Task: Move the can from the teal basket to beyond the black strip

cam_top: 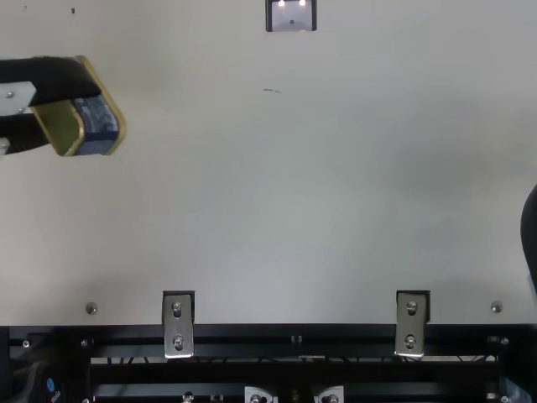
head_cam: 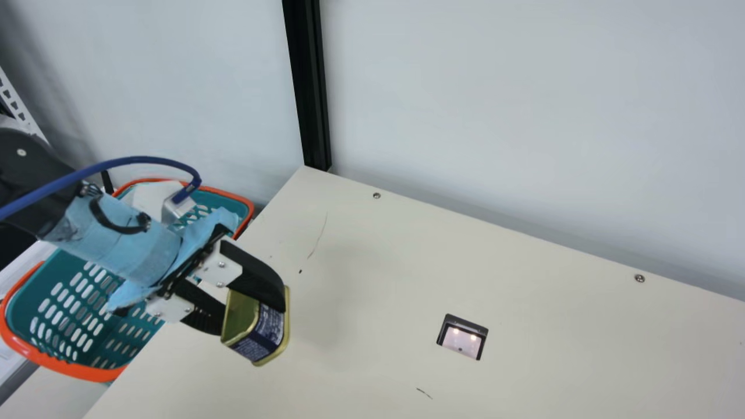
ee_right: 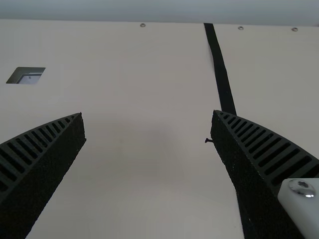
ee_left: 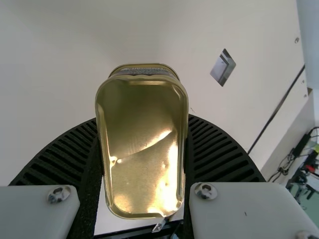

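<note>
Left gripper (head_cam: 254, 313) is closed on the can (head_cam: 269, 330), holding it tilted above the cream table (head_cam: 553, 349), toward the left side. Its two ribbed fingers press against opposite sides of the can. In the left wrist view, a smooth gold end of the can faces the camera, with rounded corners and a raised rim; the main and top views show a dark blue label around its side and a gold rim at the other end.

The teal basket (head_cam: 87, 373) sits beside the table's left edge, left of the can and apart from it. It has an orange rim and slotted teal walls, and the left arm reaches across it, hiding part of the inside; whatever may lie behind the arm I cannot tell.

Farther right on the table, a small dark-edged recess (head_cam: 478, 343) holds a pale panel with two points of light. Right of that recess, the black strip (ee_right: 219, 64) runs from the table's far edge toward the near side. The can is on the strip's left side. Right gripper (ee_right: 148, 119) has its fingers spread wide, with bare tabletop between them.
</note>
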